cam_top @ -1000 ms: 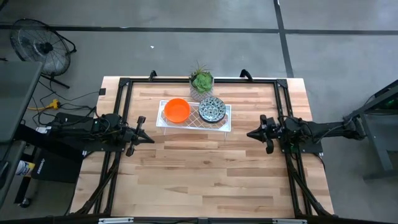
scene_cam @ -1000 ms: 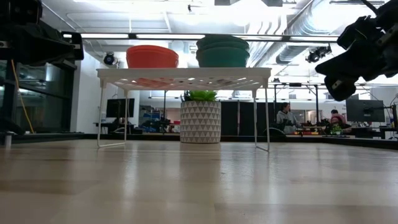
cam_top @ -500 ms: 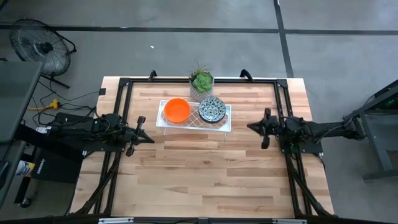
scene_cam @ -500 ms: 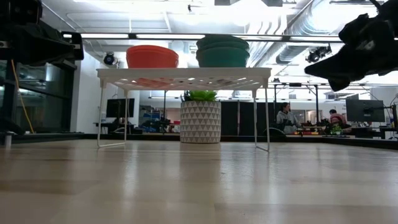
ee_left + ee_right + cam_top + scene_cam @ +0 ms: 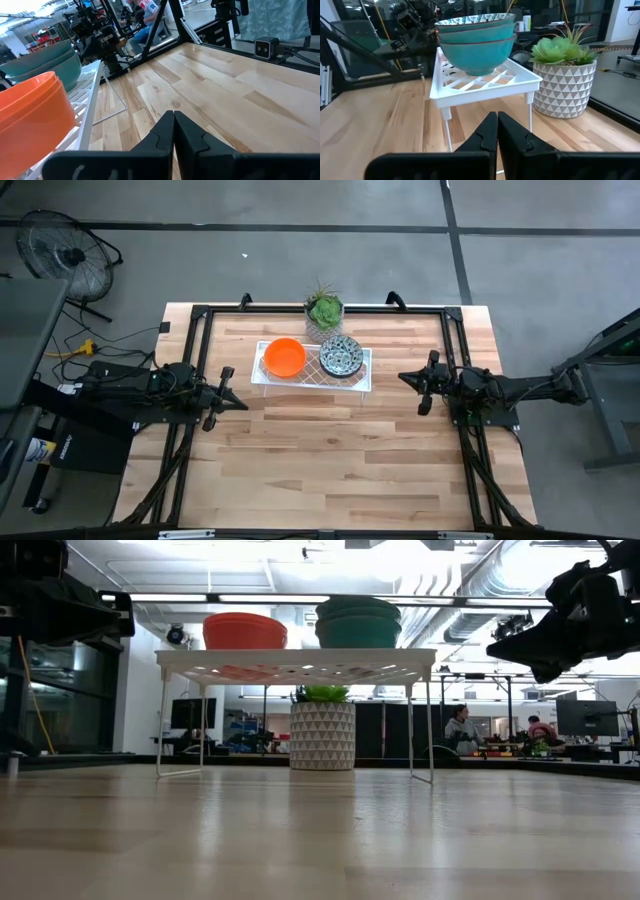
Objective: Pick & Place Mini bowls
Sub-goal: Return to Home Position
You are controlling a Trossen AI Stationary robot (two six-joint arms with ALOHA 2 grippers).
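Right gripper (image 5: 405, 377) rolls back level, fingers (image 5: 485, 135) closed on nothing, left gripper (image 5: 240, 403) too. Mini bowls (image 5: 284, 357) sit stacked on the shelf (image 5: 312, 368), so it's basically done.

Your pale plank surface (image 5: 330, 460) carries a white wire shelf (image 5: 311, 376) toward its far side, standing on thin legs. Just behind that shelf a small green plant (image 5: 324, 309) sits in a white pot patterned with triangles. You can see a black tube frame (image 5: 260, 308) running round the surface's edges and a black fan (image 5: 62, 252) on the grey floor beyond its far left corner, while in the low view a person (image 5: 461, 729) sits across the room near a monitor (image 5: 585, 718).
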